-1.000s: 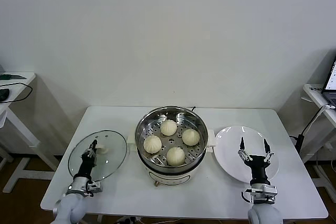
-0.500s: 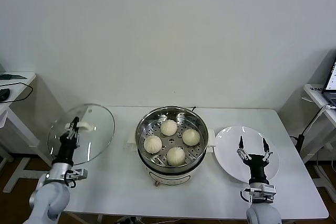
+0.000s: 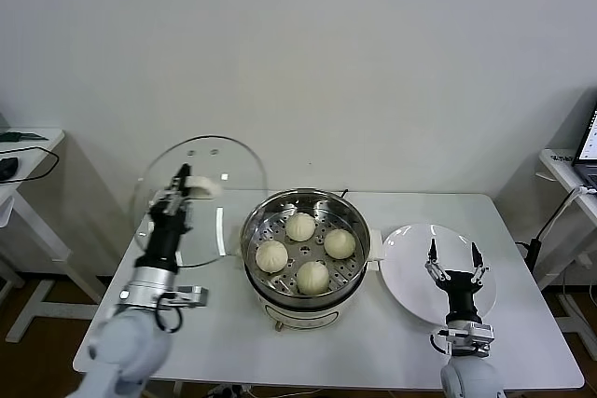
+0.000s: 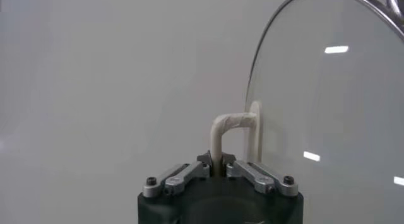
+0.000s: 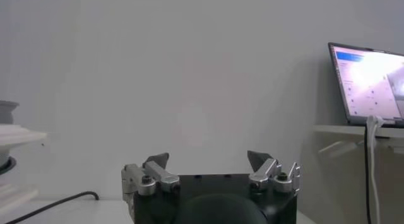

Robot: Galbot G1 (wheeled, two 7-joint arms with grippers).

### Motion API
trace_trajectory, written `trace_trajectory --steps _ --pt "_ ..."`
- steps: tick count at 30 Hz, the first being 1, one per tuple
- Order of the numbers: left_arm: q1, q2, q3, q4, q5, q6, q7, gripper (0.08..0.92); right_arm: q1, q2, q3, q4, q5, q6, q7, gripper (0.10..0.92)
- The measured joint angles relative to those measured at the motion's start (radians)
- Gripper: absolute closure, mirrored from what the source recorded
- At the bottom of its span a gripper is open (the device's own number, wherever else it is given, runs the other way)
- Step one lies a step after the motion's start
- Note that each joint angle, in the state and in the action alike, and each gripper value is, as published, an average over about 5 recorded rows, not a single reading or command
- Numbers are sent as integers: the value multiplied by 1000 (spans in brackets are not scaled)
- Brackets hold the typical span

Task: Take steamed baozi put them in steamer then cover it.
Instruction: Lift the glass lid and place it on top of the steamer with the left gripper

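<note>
Head view: the left gripper (image 3: 183,177) pinches the cream handle (image 4: 231,132) of the glass lid (image 3: 199,198), holding it handle-up in the air, beside the steamer (image 3: 305,247). Four baozi (image 3: 312,277) sit inside the steamer. Right gripper (image 3: 452,254), fingers spread wide, hovers over the white plate (image 3: 406,277).

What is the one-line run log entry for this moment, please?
left hand: shut on glass lid handle, lid raised beside steamer | right hand: open over plate | four baozi in steamer | uncovered
</note>
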Motion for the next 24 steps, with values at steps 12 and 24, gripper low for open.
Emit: trace_trajectory --steps 12,24 --pt "-103 -97 328 -31 116 186 148 803 15 9 7 -24 -1 0 2 203" --pt "-190 -192 485 67 266 293 286 803 26 15 18 -45 -2 1 2 203"
